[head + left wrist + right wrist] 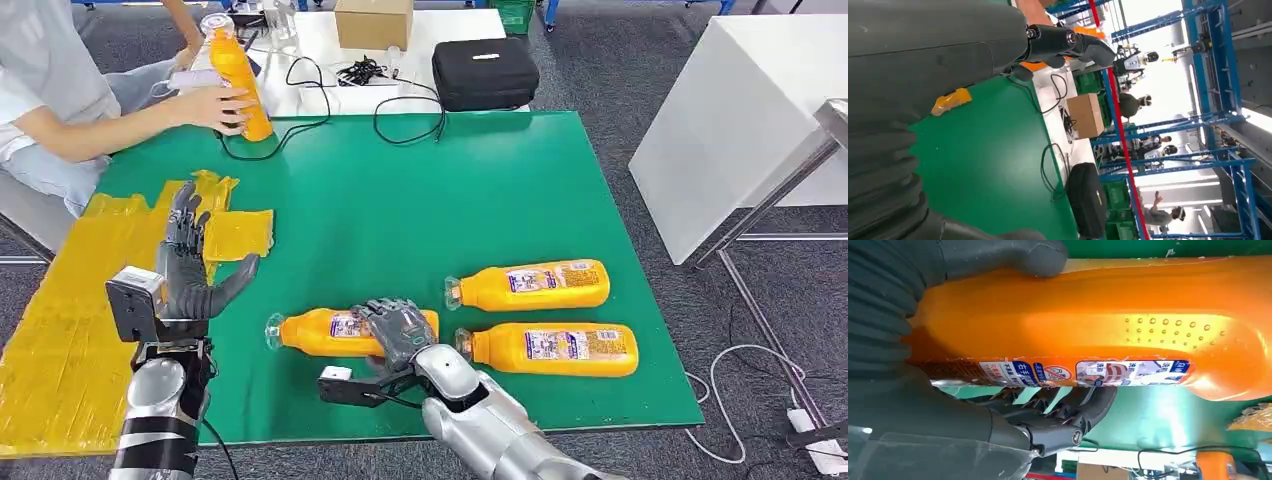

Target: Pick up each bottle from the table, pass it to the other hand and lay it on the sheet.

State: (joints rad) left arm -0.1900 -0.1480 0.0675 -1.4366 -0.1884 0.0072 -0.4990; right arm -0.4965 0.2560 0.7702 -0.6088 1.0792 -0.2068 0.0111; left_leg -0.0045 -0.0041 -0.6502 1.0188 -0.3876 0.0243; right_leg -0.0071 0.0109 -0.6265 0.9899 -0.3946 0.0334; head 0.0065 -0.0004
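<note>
On the green table (pixel 500 200): right hand (pixel 398 330) wrapping its fingers round a lying orange bottle (pixel 310 332); left hand (pixel 190 265) hovering spread and empty over the yellow sheet (pixel 60 320).

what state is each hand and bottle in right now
right hand: wrapped around the near-left bottle, which lies on the green mat
left hand: raised, fingers apart, holding nothing
two bottles on the right: lying on their sides, untouched
far bottle: upright, held by a person's hand
yellow sheet: no bottle on it
black case: closed
</note>
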